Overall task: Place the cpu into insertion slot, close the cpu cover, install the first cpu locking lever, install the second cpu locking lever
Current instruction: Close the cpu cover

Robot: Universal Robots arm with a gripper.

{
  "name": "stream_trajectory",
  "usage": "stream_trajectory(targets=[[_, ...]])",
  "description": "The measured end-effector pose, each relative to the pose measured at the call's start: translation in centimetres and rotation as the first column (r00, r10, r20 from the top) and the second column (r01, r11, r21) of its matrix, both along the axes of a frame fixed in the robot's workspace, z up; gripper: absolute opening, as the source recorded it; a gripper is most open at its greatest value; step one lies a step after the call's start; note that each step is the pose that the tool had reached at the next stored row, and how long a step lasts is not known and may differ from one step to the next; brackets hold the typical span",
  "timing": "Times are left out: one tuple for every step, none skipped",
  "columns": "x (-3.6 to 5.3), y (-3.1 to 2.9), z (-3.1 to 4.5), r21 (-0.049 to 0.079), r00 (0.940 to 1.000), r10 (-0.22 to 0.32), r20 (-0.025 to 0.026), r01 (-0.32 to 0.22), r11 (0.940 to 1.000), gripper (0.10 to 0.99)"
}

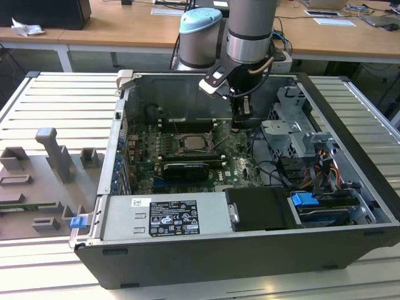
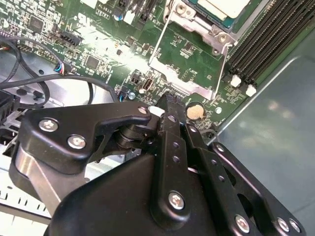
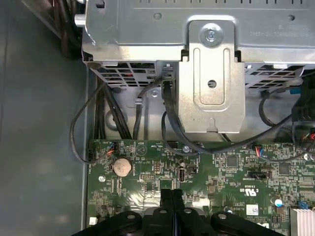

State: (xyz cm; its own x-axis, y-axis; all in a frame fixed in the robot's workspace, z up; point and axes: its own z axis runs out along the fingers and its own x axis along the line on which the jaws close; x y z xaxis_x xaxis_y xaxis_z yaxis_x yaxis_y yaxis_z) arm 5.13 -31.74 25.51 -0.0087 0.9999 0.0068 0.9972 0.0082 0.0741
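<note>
Exterior view has the arm reaching down into the open case [image 1: 187, 250] on the table [image 1: 56, 94]. The gripper [image 1: 240, 125] hangs low over the board, a bit to the exterior view's right of the socket. The cpu [image 1: 192, 143] is sitting in the socket already, silver top up.

Both wrist views show the fingers [image 3: 166, 195] pinched together with nothing between them. They're near the coin cell [image 3: 122, 167].

In the second wrist view the cover [image 2: 189, 14] frames the cpu [image 2: 221, 6]. I can't tell if it's fully flat. A wire lever [image 2: 183, 78] loops out from the socket toward the fingers [image 2: 170, 105], so I'd guess it isn't latched. The lever is the nearest task part, between the fingers and the cpu.
</note>
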Motion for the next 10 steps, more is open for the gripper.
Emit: stream_trajectory(targets=[[0.0,0.0,-0.13,0.0,1.0,0.0,-0.0005,0.0,1.0,0.106],[0.01,0.0,-0.18,0.0,1.0,0.001,-0.0036,-0.001,1.0,0.106],[0.01,0.0,-0.21,0.0,1.0,0.001,-0.0088,-0.001,1.0,0.106],[0.0,-0.01,-0.22,0.001,0.9999,0.001,-0.0111,-0.001,1.0,0.106],[-0.01,0.0,-0.23,0.001,0.9999,0.002,-0.0118,-0.002,1.0,0.106],[-0.02,0.0,-0.24,0.002,0.9999,0.002,-0.012,-0.002,1.0,0.106],[-0.06,0.0,-0.25,0.003,0.9999,0.002,-0.012,-0.002,1.0,0.106],[-0.08,0.0,-0.25,0.003,0.9999,0.002,-0.012,-0.002,1.0,0.106],[-0.13,0.0,-0.24,0.003,0.9999,0.002,-0.012,-0.002,1.0,0.106],[-0.24,0.0,-0.24,0.002,0.9999,0.002,-0.0121,-0.002,1.0,0.106]])
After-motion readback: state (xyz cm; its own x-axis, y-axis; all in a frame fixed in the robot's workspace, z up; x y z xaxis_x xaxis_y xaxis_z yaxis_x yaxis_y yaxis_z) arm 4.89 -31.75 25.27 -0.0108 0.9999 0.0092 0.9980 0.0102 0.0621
